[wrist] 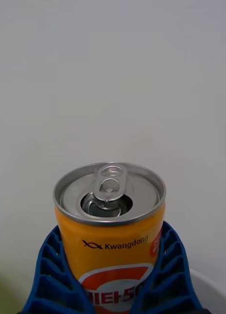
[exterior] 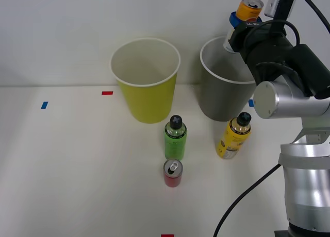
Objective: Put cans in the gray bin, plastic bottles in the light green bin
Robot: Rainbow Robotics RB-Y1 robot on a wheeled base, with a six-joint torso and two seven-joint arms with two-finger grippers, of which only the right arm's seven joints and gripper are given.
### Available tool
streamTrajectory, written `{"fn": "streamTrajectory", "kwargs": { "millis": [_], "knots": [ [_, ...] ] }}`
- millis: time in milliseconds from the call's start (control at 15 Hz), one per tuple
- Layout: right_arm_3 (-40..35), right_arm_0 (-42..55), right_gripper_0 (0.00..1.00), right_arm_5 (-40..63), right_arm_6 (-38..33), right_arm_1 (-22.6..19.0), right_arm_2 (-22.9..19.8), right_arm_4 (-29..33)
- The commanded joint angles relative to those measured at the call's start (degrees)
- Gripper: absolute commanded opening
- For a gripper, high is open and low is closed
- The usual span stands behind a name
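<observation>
— On the white table (exterior: 67, 170), what stands where?

— Two big cups sit at the back, in front of a plain pale wall (exterior: 62, 31): the light green bin (exterior: 146, 82) to the left, the gray bin (exterior: 224, 87) to its right, close together but apart. Nearer the robot stand the green bottle (exterior: 175, 138) and the yellow bottle (exterior: 234, 136), both black-capped, the yellow one leaning a little. The red can (exterior: 172, 173) stands upright just in front of the green bottle.

— And the arm?

— The right gripper (exterior: 246, 18) is raised above the gray bin's far right rim, its blue ribbed fingers (wrist: 46, 274) clamped on either side of the orange can (wrist: 110, 221). That can is off the table, pull-tab top showing, already opened.

— Anything else on the surface?

— Small tape marks: a blue one (exterior: 44, 105) at far left, a red one (exterior: 107, 92) left of the green bin, another red one (exterior: 167, 236) at the near edge. A black cable (exterior: 247, 198) trails down beside the silver arm (exterior: 304, 185).
</observation>
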Motion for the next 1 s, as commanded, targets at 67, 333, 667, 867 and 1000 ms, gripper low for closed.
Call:
{"fn": "streamTrajectory", "kwargs": {
  "millis": [67,333,667,867,1000],
  "knots": [
    [0.02,-0.01,0.0,-0.24,0.01,0.01,-0.01,-0.04],
    [0.02,0.08,0.69,-0.33,0.01,0.1,0.08,-0.21],
    [0.02,0.52,1.0,-0.33,0.01,0.1,0.52,-0.83],
    [-0.07,0.52,1.0,-0.33,0.01,0.1,0.61,-1.18],
    [0.02,0.52,1.0,-0.42,0.01,0.1,0.61,-1.44]
  ]
}}
